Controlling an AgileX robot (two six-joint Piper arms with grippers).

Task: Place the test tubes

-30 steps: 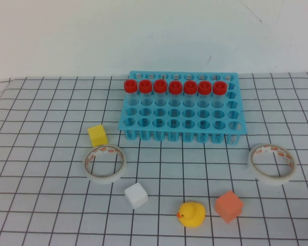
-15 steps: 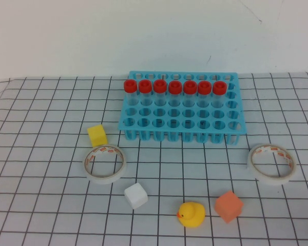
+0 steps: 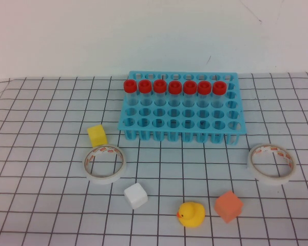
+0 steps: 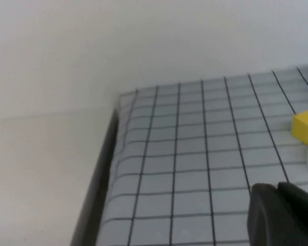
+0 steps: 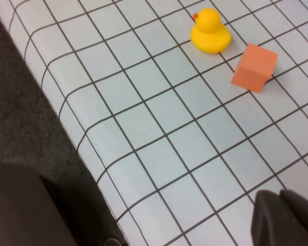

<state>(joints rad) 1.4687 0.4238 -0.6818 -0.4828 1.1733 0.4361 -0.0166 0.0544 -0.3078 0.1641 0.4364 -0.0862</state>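
Seven clear test tubes with red caps [image 3: 175,88] stand in one row near the back of the blue plastic rack [image 3: 179,130], far side of the gridded table. Neither arm shows from above. The left gripper [image 4: 278,205] hangs over the table's left part, claw pinched together and holding nothing, with the small yellow foam cube [image 4: 306,125] ahead of it. The right gripper [image 5: 282,210] sits by the near edge, claw also closed and empty, with the yellow rubber duck [image 5: 210,32] and orange foam cube [image 5: 254,67] ahead.
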